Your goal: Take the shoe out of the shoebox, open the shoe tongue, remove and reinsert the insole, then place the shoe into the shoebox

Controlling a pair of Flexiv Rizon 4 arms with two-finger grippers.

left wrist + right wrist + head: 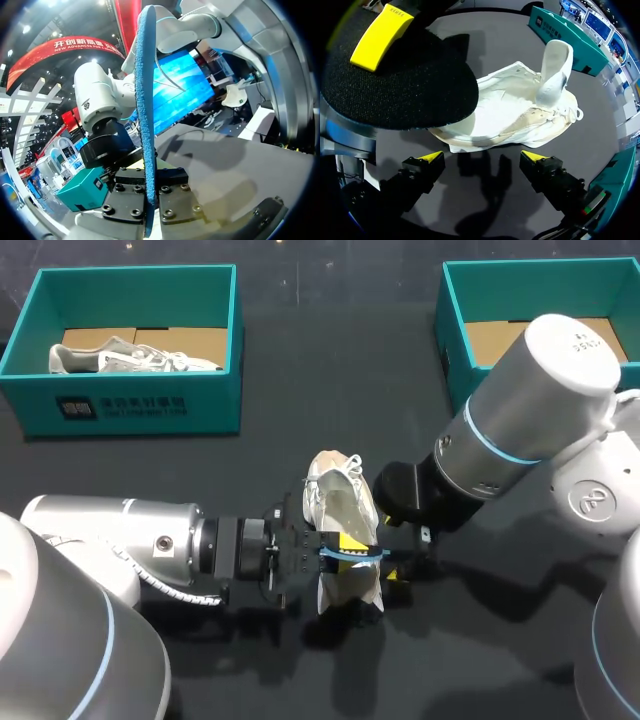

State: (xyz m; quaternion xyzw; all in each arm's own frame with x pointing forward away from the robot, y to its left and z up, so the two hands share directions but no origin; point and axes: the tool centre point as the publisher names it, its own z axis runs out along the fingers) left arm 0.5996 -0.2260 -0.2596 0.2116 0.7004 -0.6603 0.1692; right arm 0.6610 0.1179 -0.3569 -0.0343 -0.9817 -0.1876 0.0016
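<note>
The insole is pinched on edge by the left tool, just above the shoe. The shoe lies on the bench between the two arms, out of its box. The tongue is stood up and the mouth is laid open. The right tool is spread, with nothing between its fingers. It is held low beside the shoe, and no touch can be made out.

The step in hand is judged to be the reinsertion of the insole. For this to be done well, the insole should be turned flat, with its toe end aimed into the mouth under the raised tongue. It should then be slid forward along the sole rather than pressed down from above. The shoe is light and loose on the bench, so it is likely to be pushed away. It should therefore be steadied by the right tool, best at the heel or side wall, before any push is made. The tongue should be kept clear, lest it be folded in under the insole. The insole is thin and will bend, so it should be released only once its heel end is seated.
</note>
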